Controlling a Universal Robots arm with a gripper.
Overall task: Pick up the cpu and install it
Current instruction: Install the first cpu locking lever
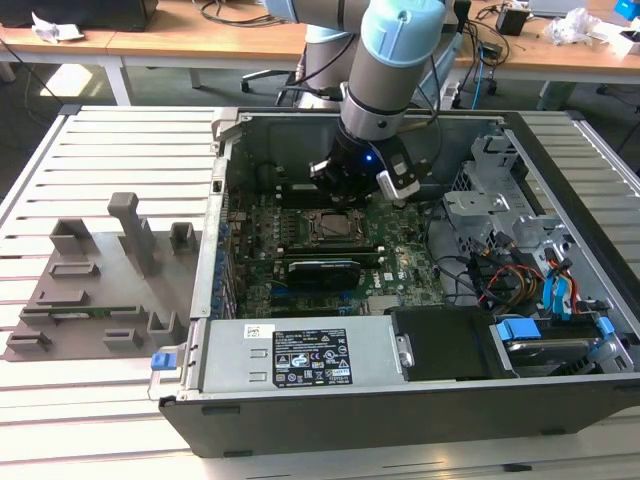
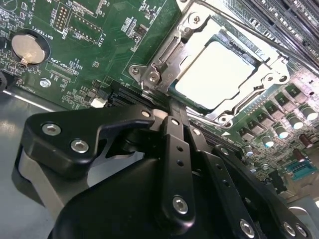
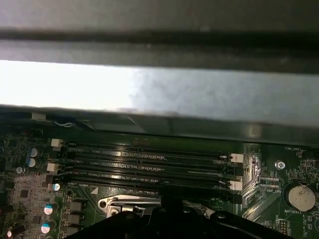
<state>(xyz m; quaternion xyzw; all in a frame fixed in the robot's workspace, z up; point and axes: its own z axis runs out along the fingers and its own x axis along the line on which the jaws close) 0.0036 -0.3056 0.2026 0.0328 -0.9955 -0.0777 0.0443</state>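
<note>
The cpu [image 2: 218, 69], a flat square chip with a silvery top, lies inside the metal socket frame [image 2: 164, 55] of the green motherboard [image 2: 99, 55]. In the exterior view the cpu [image 1: 329, 225] sits mid-board inside the open computer case [image 1: 400, 400]. My gripper [image 2: 172, 105] is shut with nothing between its fingers. Its tips rest at the back edge of the socket frame, right beside the cpu. In the exterior view the gripper [image 1: 340, 192] hangs just behind the socket, under the blue-jointed arm.
Memory slots [image 3: 149, 164] run along the board next to the socket, below the case's back wall [image 3: 159, 89]. A coin battery [image 2: 29, 48] sits on the board. Drive cages and cables [image 1: 520, 250] fill the exterior view's right. Grey fixture blocks [image 1: 130, 240] stand left of the case.
</note>
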